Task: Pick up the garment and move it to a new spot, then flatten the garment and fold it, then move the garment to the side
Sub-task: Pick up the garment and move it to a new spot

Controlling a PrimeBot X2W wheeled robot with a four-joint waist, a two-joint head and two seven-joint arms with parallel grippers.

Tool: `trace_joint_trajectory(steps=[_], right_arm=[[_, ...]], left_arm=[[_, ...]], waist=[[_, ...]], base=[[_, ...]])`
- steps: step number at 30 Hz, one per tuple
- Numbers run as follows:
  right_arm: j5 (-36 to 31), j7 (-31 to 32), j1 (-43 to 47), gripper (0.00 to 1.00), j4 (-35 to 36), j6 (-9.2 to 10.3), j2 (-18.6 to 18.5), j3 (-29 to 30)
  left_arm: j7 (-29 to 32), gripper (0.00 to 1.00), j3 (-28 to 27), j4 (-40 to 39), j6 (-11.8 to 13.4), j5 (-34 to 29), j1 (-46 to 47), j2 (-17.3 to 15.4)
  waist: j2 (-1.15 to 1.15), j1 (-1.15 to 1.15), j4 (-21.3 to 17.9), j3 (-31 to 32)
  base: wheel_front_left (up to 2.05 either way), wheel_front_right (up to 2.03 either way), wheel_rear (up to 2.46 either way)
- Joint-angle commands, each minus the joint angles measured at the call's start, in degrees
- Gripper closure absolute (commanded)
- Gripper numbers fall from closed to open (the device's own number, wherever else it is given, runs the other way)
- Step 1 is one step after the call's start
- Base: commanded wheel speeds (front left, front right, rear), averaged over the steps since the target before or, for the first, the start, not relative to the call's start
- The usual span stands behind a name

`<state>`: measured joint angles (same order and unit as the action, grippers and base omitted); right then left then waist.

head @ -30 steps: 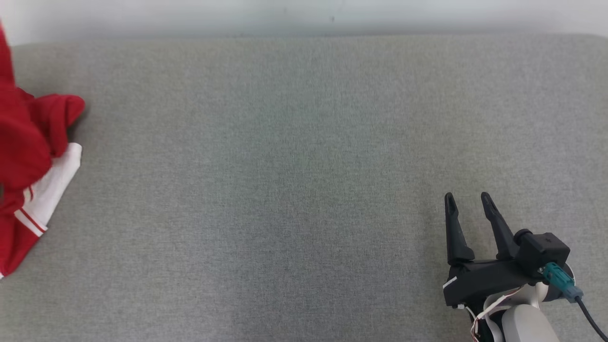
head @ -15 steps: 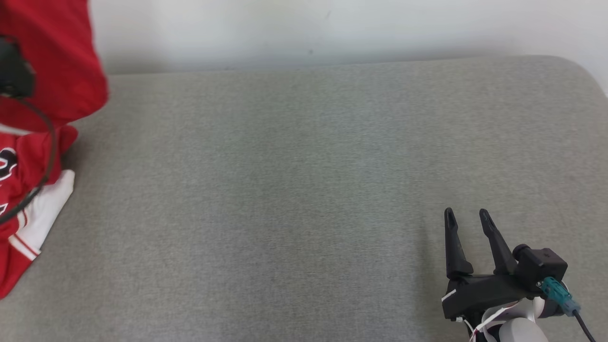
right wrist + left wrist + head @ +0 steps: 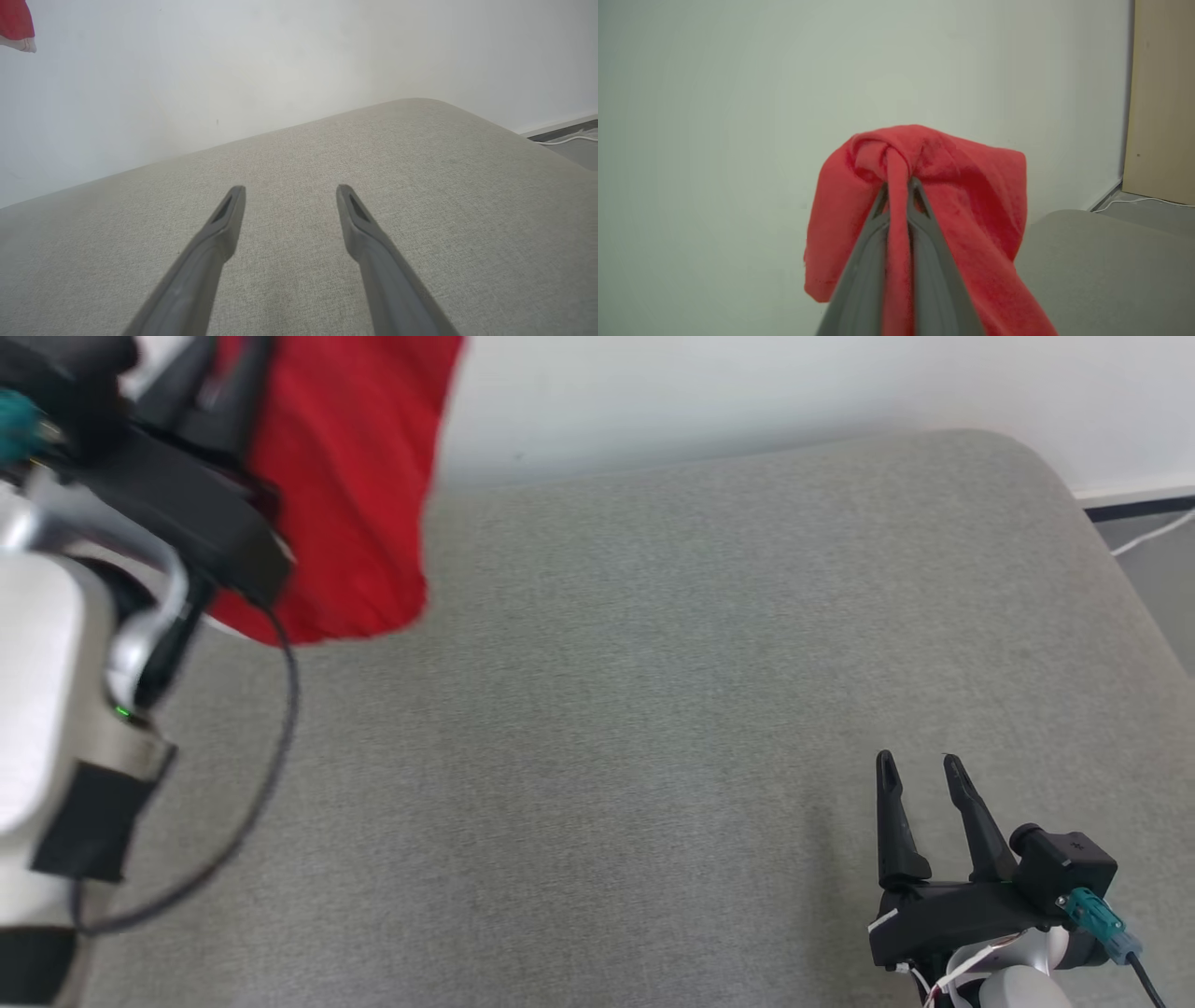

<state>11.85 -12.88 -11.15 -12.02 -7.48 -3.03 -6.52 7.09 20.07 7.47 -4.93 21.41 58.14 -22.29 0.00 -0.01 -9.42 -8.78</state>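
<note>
Left tool: fingers pressed together on bunched fold of red garment, raised at far left over grey fabric-covered table. Garment hangs from fingertips and drapes down in front of white wall. Right wrist view shows its white-trimmed lower edge in air against wall. Right tool: jaws apart, nothing between them, low over near right part of table, well apart from garment. Black cable loops below left wrist.
</note>
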Motion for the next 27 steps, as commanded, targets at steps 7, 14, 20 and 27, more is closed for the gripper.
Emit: trace_joint_trajectory(steps=[7,14,20,27], right_arm=[[0.3,-0.8,-0.3,0.00,-0.4,-0.02,0.1,0.4],[0.9,-1.2,-0.9,0.00,-1.0,-0.02,0.2,0.1],[1.3,-1.5,-1.2,0.00,-1.4,-0.02,0.2,0.2],[0.8,-1.7,-2.0,0.00,-1.7,-0.02,0.1,0.3]], left_arm=[[2.3,1.00,5.8,-5.3,-0.4,0.6,-5.8,3.2],[1.4,1.00,12.2,-1.7,-0.9,0.7,-10.3,7.1],[-1.6,1.00,16.7,5.4,-1.6,0.0,-12.0,8.7],[-6.1,1.00,20.4,16.4,-1.9,-0.6,-11.7,11.9]], waist=[[0.00,0.01,-2.4,-1.5],[0.00,0.01,-3.0,-2.7],[0.00,0.01,-3.1,-3.8],[0.00,0.01,-2.8,-4.7]], base=[[0.00,0.00,0.00],[0.00,0.00,0.00],[0.00,0.00,0.00],[0.00,0.00,0.00]])
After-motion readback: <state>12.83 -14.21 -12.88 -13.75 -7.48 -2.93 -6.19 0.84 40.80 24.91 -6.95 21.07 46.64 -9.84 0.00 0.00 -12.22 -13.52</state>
